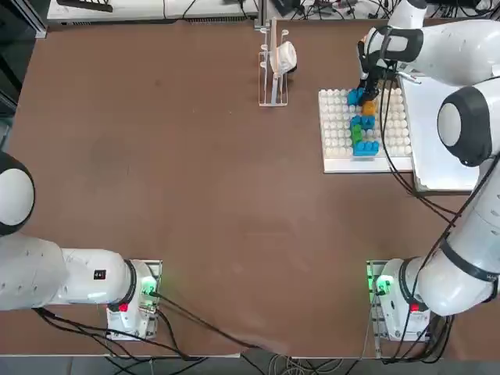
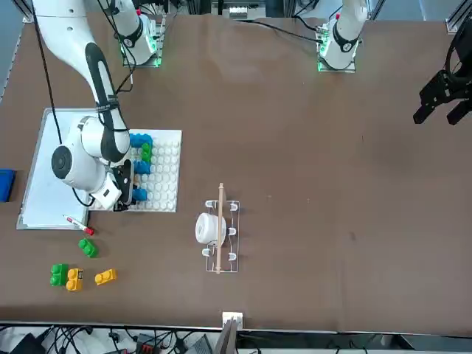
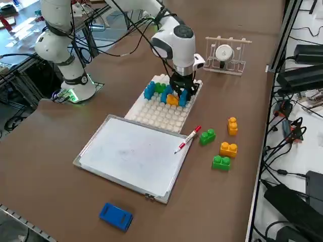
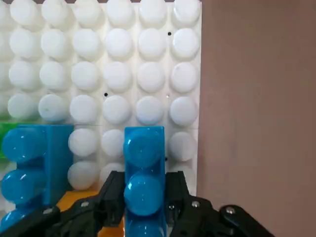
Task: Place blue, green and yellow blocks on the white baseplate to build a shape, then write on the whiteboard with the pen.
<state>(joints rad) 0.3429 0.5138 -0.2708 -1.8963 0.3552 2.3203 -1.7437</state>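
Baseplate [image 3: 156,117] lies on the worktop [image 1: 195,195] at the robot's right and far from its base, just beside the whiteboard [image 3: 131,154], so that building and writing can both be done within the right arm's reach. The whiteboard looks blank, and the pen [image 3: 188,139] rests with its red cap toward the baseplate and its other end over the board's frame, handy for the writing step (not yet begun, I judge). On the baseplate a small cluster stands already: blue blocks [image 1: 365,146], a green block [image 1: 356,131] between them and a yellow block [image 1: 369,108] near the tool. Spare blocks wait on the bare worktop beyond the pen, well apart from the plate: two green ones [image 3: 207,136] and two yellow ones [image 3: 228,149]. A blue pad [image 3: 116,216] lies past the whiteboard's far end, and a small wire rack [image 1: 273,66] stands off to the side.

The right arm reaches out over the whiteboard's corner and bends down at the wrist, so that the tool [image 4: 143,200] points straight down onto the plate's edge rows. Its fingers [image 4: 109,197] pinch a blue block [image 4: 143,177] by its long sides, the block upright on the studs near the plate's rim (seated or only resting, I cannot tell). The hold from above suits pressing the block down onto the studs.
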